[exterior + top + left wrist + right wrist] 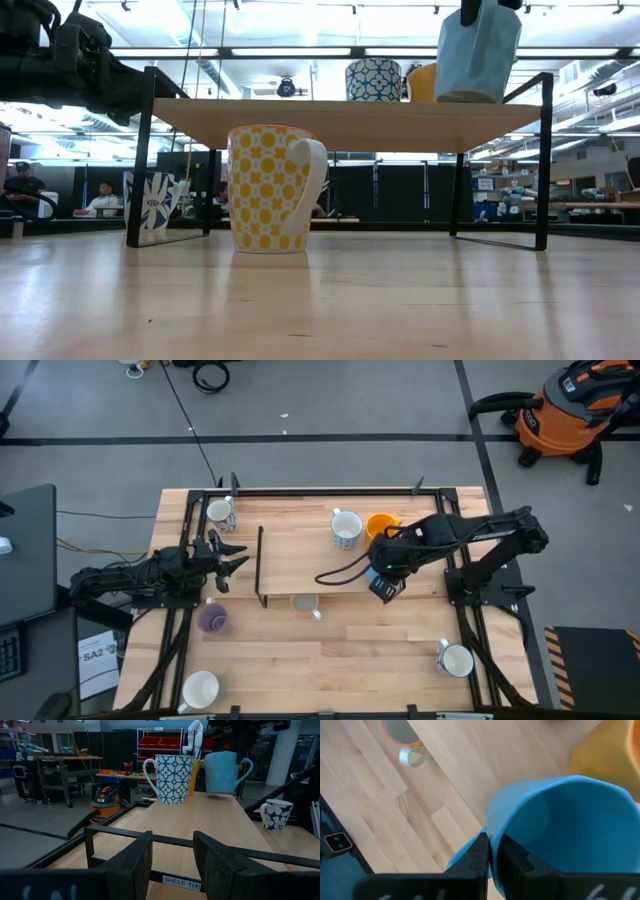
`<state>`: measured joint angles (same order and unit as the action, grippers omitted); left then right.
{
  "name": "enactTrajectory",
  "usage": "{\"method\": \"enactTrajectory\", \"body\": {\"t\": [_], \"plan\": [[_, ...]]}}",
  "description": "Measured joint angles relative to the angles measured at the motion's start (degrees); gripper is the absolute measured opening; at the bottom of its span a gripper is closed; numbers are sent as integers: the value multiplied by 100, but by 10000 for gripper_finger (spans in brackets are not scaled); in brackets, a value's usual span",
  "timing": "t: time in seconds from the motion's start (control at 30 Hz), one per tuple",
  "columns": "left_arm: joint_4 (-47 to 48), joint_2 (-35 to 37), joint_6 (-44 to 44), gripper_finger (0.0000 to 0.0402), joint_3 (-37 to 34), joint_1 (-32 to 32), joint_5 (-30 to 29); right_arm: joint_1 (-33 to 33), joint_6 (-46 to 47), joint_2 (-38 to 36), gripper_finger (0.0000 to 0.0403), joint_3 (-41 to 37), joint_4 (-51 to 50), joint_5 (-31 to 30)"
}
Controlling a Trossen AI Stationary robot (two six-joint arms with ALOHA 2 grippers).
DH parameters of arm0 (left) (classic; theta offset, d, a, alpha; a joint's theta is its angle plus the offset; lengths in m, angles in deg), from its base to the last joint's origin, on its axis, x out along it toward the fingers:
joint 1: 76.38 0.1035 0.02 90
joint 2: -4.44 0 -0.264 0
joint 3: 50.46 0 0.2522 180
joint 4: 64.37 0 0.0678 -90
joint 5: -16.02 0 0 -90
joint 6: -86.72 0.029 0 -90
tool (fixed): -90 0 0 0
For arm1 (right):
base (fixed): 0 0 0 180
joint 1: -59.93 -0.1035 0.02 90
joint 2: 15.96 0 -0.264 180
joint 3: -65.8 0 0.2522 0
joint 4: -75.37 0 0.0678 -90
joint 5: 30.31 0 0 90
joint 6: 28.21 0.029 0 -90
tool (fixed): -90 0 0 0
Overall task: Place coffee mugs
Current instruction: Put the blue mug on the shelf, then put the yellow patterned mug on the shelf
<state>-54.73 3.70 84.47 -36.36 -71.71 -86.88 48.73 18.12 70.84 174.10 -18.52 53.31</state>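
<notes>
A low shelf [300,560] with a black frame and a wooden top stands mid-table. On its far right part stand a blue-patterned white mug [172,777] and an orange-yellow mug [381,525]. Near them my right gripper [492,845] is shut on a bright blue mug [478,50], whose base is level with the shelf top. I cannot tell whether it touches the top. A yellow-patterned mug [265,188] stands on the table under the shelf's near edge. My left gripper [228,555] waits open and level at the shelf's left end. My right gripper pinches the blue mug's rim [494,832], with one finger inside the mug [515,860] and one outside [479,852]. The fingers come from above, slanting steeply down. The mug hangs upright below them with its mouth up.
On the table stand a purple mug [212,618], white mugs at the near left [200,688], the near right [455,658] and the far left [220,512], the near right one with blue flowers [276,814]. The shelf's left half [290,550] is bare wood.
</notes>
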Motion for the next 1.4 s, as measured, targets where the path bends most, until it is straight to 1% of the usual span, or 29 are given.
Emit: {"method": "enactTrajectory", "body": {"t": [0.27,0.57,0.93,1.1,1.4], "plan": [[-2,-1,1,149,0,0,0,0,-149,162,35,-2,31,5],[2,0,0,149,0,0,0,2,-133,166,48,-2,80,41],[4,-1,0,149,0,1,0,2,-149,166,51,-2,86,45],[4,0,0,149,0,2,0,0,-149,166,68,-2,90,49],[7,-1,2,149,0,0,0,2,-131,166,114,-2,171,47]]}}
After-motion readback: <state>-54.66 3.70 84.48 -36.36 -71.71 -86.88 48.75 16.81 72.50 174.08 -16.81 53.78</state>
